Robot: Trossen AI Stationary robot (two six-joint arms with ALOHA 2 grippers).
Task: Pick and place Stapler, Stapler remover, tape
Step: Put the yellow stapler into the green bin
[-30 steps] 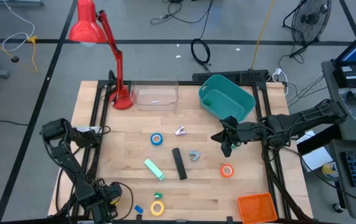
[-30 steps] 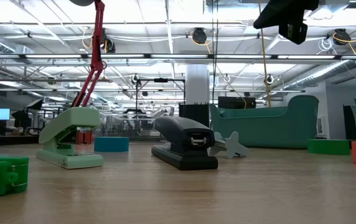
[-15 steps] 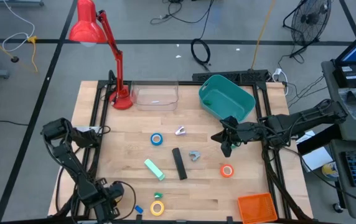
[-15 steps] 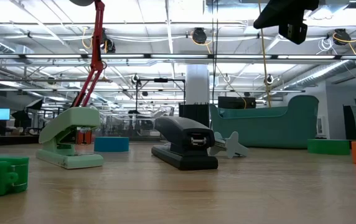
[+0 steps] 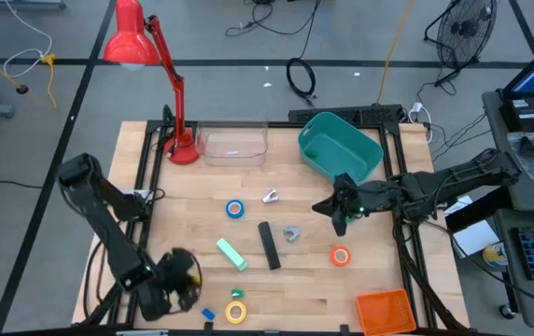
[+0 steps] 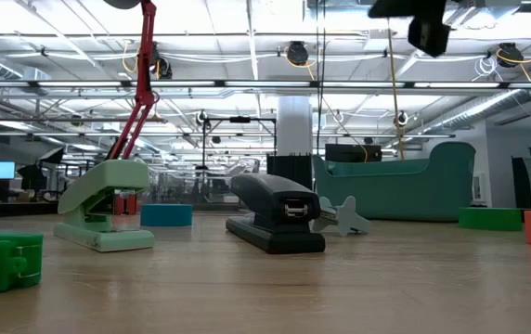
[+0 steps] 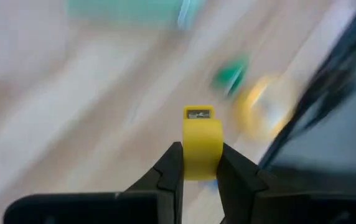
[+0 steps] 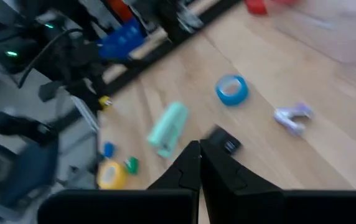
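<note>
The black stapler (image 5: 268, 245) lies flat mid-table beside a mint-green stapler (image 5: 231, 252). A grey stapler remover (image 5: 291, 233) lies to its right and a pale one (image 5: 270, 196) farther back. Tape rolls lie flat: blue (image 5: 235, 209), orange (image 5: 341, 256), yellow (image 5: 237, 312). My left gripper (image 5: 181, 273) hovers over the table's near left part, shut on a small yellow piece (image 7: 201, 132) with a metal-coloured end. My right gripper (image 5: 318, 207) hangs shut and empty above the table's right half, in front of the teal bin (image 5: 340, 147). My left gripper pinches the small yellow piece between its two fingers, which sit on the two opposite sides of its near end (image 7: 200, 163). The metal-tipped end (image 7: 198, 113) sticks out past the fingertips. The piece is lifted clear of the table.
A clear container (image 5: 234, 143) and a red lamp (image 5: 181, 140) stand at the far edge, and an orange tray (image 5: 386, 310) at the near right corner. A small green piece (image 5: 239, 292) and a blue block (image 5: 208, 315) lie near the yellow tape.
My left gripper has risen from the table's near left corner and swung toward the far and right side, turning as it went. My right gripper has tipped up a little and otherwise stayed in place.
</note>
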